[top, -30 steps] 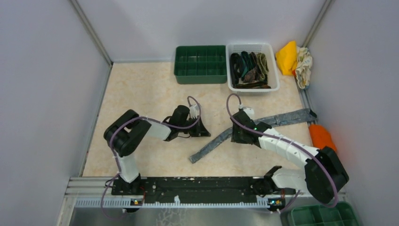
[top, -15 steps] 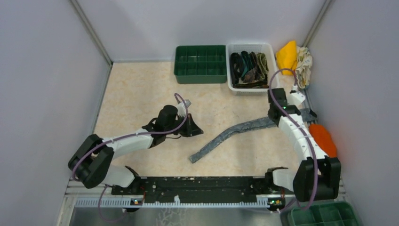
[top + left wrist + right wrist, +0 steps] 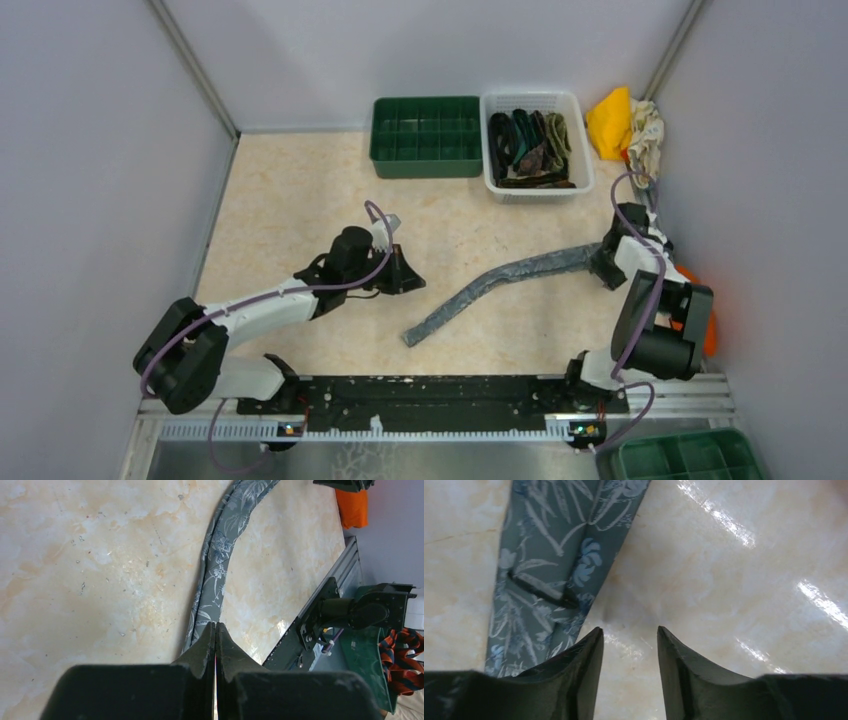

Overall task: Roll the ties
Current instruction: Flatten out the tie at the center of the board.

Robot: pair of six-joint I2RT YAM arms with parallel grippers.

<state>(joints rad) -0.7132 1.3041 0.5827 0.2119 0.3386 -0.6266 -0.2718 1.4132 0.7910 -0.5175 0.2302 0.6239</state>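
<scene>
The left jaws are pressed fully together, the two black fingers (image 3: 200, 650) meeting tip to tip with nothing between them. They hang over bare bench (image 3: 300, 200), near the narrow end of the grey tie (image 3: 520, 270) but apart from it in the top view.

The right jaws stand partly open with a narrow gap, and only the pale marbled bench surface shows between the fingers (image 3: 679, 655). They hold nothing. The left-hand fingertip in the right wrist view sits at the edge of the grey tie's wide end; whether it touches the fabric I cannot tell.

The grey tie lies flat and unrolled on the bench. It curves from its narrow end near the middle front up and right to its wide end by the right jaws at the bench's right side. Up close the fabric (image 3: 559, 555) shows a pale leaf and flower pattern, with a dark loop stitched across it.

More ties (image 3: 530, 140), dark and bundled, lie in a white basket (image 3: 487, 150) at the back of the bench. Just beside it on the left is a green compartment tray (image 3: 425, 170). A yellow cloth (image 3: 610, 120) lies right of the basket and an orange cloth (image 3: 706, 325) at the right edge.
</scene>
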